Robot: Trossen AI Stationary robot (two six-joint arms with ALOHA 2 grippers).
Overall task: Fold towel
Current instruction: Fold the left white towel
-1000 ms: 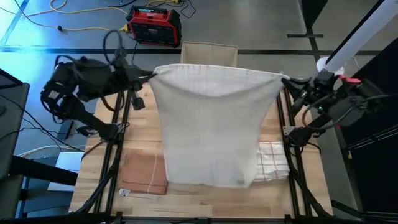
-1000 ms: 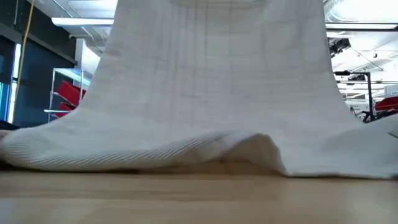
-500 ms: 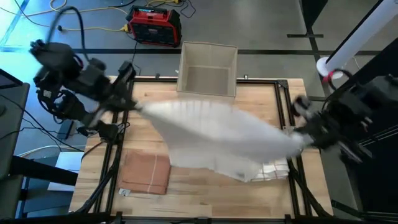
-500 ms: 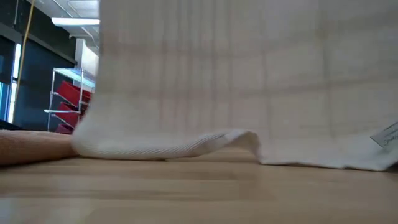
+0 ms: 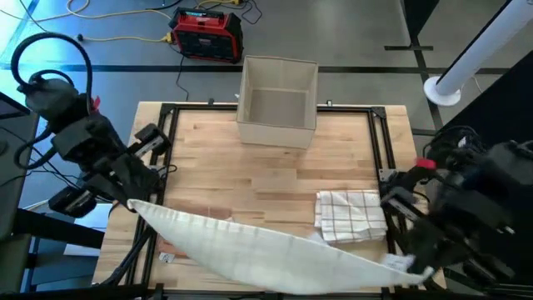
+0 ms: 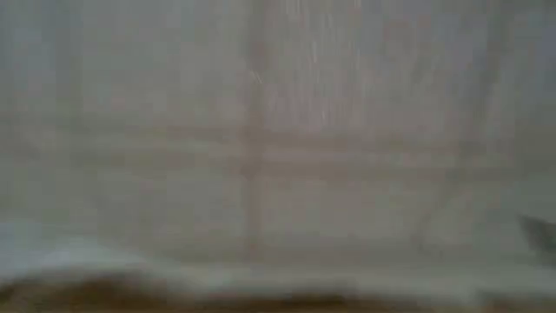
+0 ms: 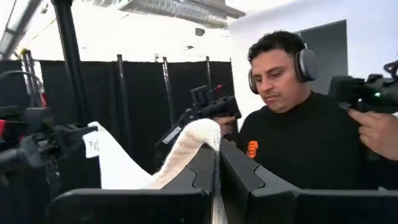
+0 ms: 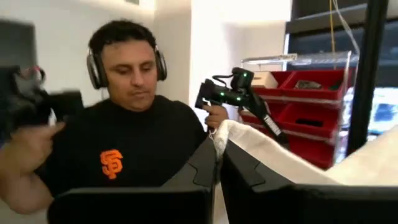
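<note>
Between the two pincers, the white towel (image 5: 266,247) hangs stretched along the near edge of the table (image 5: 275,171). The left gripper (image 5: 133,202) clamps one corner, its fingers (image 7: 202,167) pressed narrow on the cloth; the right gripper (image 5: 408,265) pinches the opposite corner the same way. From the low view the towel fills everything, so whatever lies behind it is hidden. A small tag (image 7: 92,147) on the towel near the right gripper carries print too small to read. Just beyond the right gripper lies a folded checked cloth (image 5: 350,212), and a brown cloth (image 5: 225,218) is mostly covered by the towel. Farther off stands an open box (image 5: 277,102), then a red case (image 5: 206,33) on the floor. Past both pincers a person (image 8: 124,124) wearing headphones holds handheld controllers; the black shirt bears an orange "SF" logo (image 8: 111,163).
</note>
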